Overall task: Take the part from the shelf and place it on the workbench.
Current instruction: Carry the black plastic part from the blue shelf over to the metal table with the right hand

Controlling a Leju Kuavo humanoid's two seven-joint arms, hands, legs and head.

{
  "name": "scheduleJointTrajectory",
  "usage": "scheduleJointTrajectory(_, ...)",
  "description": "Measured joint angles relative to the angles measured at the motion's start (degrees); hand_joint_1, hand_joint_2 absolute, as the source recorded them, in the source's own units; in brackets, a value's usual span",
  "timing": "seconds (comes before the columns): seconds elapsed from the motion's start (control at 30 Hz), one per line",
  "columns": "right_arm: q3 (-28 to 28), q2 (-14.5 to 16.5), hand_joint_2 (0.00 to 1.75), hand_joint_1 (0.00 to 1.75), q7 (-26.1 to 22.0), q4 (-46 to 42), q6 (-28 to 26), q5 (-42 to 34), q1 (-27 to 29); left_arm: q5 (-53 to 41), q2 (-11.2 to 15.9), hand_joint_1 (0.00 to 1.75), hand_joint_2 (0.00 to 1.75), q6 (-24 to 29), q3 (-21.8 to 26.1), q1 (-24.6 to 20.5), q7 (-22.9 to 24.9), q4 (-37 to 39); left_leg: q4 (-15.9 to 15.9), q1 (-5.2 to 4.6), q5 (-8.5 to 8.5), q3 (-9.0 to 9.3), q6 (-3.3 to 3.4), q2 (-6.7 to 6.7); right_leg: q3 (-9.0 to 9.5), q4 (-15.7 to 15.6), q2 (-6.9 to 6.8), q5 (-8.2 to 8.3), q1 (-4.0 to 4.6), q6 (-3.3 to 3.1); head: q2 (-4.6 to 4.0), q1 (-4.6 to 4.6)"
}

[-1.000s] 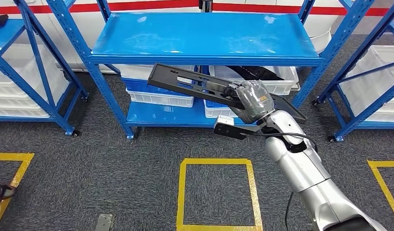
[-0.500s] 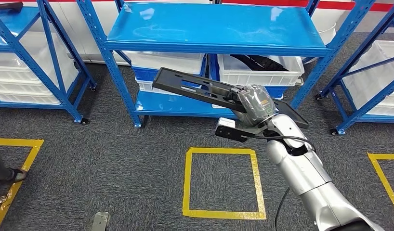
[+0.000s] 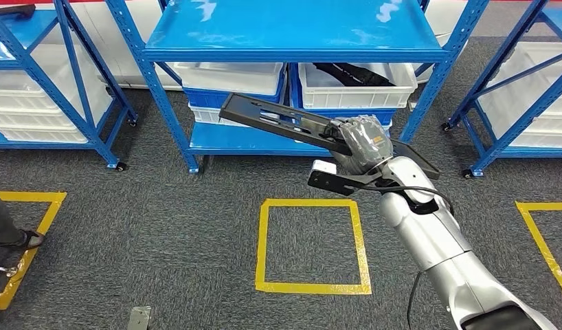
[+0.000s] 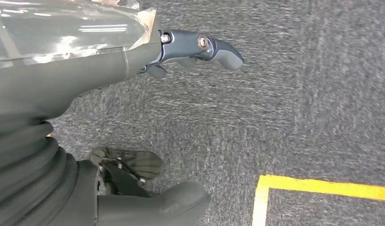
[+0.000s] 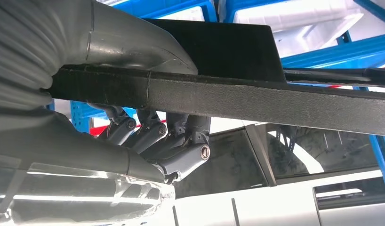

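Your right robot hand [image 3: 361,141] grips the long black part [image 3: 278,121] near its middle, fingers [image 5: 183,141] curled over it and thumb beneath. The part juts away from the hand, in the air before the blue shelf [image 3: 292,31]. Your left robot hand [image 4: 134,52] hangs over the carpet, fingers apart, holding nothing.
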Motion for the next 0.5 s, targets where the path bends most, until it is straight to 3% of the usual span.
scheduleJointTrajectory(0.07, -0.5, 0.4, 1.75, 1.75, 0.2, 0.4, -0.1, -0.3, -1.0, 0.3, 0.1, 0.0, 1.75, 0.1, 0.4, -0.2, -0.2, 0.0, -8.0, -0.48, -0.49, 5.69, 0.97, -0.09, -0.78, 0.0, 0.0, 1.03, 0.19, 0.41, 0.0, 0.06)
scheduleJointTrajectory(0.13, -1.1, 0.7, 1.75, 1.75, 0.1, 1.0, -0.1, -0.7, -2.2, 0.5, 0.1, 0.0, 1.75, 0.3, 0.8, -0.4, -0.4, 0.0, -11.8, -1.11, -1.15, 7.65, 1.38, -0.15, -1.07, -0.4, -0.13, 2.14, -0.09, 1.27, 0.0, 0.08)
scheduleJointTrajectory(0.2, -1.8, 0.7, 1.75, 1.75, -0.3, 1.9, -0.4, -1.3, -3.0, 0.5, 0.0, 0.0, 1.75, 0.5, 1.1, -0.4, -0.5, 0.0, -12.9, -1.22, 0.48, 7.19, 1.87, -0.03, -1.43, -0.6, -0.18, 2.53, -0.25, 1.93, 0.0, 0.08)
scheduleJointTrajectory(0.23, -2.2, 0.6, 1.75, 1.75, -0.5, 2.2, -0.5, -1.5, -3.2, 0.5, 0.0, 0.0, 1.75, 0.6, 1.2, -0.3, -0.5, 0.0, -13.4, -1.09, 1.43, 6.8, 2.18, 0.09, -1.93, 0.0, -0.14, 1.51, -0.18, 1.91, 0.0, 0.13)
scheduleJointTrajectory(0.27, -2.7, 0.3, 1.75, 1.75, -0.8, 2.6, -0.8, -1.7, -3.3, 0.4, -0.1, 0.0, 1.75, 0.6, 1.3, -0.3, -0.5, 0.0, -13.9, -0.88, 2.42, 6.17, 2.39, 0.2, -2.66, 1.7, -0.1, -0.5, -0.15, 1.69, 0.0, 0.25)
scheduleJointTrajectory(0.33, -3.5, -0.2, 1.75, 1.75, -1.4, 3.3, -1.3, -2.0, -3.5, 0.2, -0.2, 0.0, 1.75, 0.6, 1.3, -0.3, -0.4, 0.0, -14.0, -0.79, 4.06, 4.3, 2.59, 0.22, -4.49, 8.5, -0.06, -5.63, -0.43, 1.37, 0.0, 0.34)
scheduleJointTrajectory(0.37, -4.0, -0.5, 1.75, 1.75, -1.7, 3.7, -1.6, -2.2, -3.5, 0.0, -0.3, 0.0, 1.75, 0.6, 1.3, -0.3, -0.3, 0.0, -13.9, -0.75, 4.86, 3.23, 2.5, 0.22, -5.08, 12.2, -0.06, -7.19, -0.63, 1.64, 0.0, 0.34)
scheduleJointTrajectory(0.4, -4.3, -0.8, 1.75, 1.75, -1.9, 3.9, -1.8, -2.4, -3.5, 0.0, -0.4, 0.0, 1.75, 0.5, 1.3, -0.3, -0.3, 0.0, -13.8, -0.68, 5.66, 2.15, 2.37, 0.25, -5.11, 14.8, -0.06, -7.5, -0.82, 2.26, 0.0, 0.33)
scheduleJointTrajectory(0.43, -4.6, -1.0, 1.75, 1.75, -2.2, 4.2, -2.0, -2.6, -3.4, -0.1, -0.5, 0.0, 1.75, 0.5, 1.3, -0.3, -0.2, 0.0, -13.7, -0.56, 6.42, 1.04, 2.15, 0.31, -4.38, 15.9, -0.06, -6.67, -1.02, 3.13, 0.0, 0.33)
scheduleJointTrajectory(0.47, -4.9, -1.2, 1.75, 1.75, -2.4, 4.4, -2.0, -2.8, -3.4, -0.2, -0.6, 0.0, 1.75, 0.4, 1.3, -0.4, -0.2, 0.0, -13.5, -0.42, 7.15, -0.07, 1.85, 0.4, -2.62, 14.8, -0.06, -5.25, -1.24, 4.05, 0.0, 0.33)
scheduleJointTrajectory(0.5, -5.2, -1.3, 1.75, 1.75, -2.5, 4.5, -2.1, -2.9, -3.4, -0.2, -0.7, 0.0, 1.75, 0.4, 1.3, -0.4, -0.1, 0.0, -13.1, -0.3, 7.79, -1.11, 1.49, 0.5, 0.07, 11.9, -0.07, -4.31, -1.49, 4.75, 0.0, 0.33)
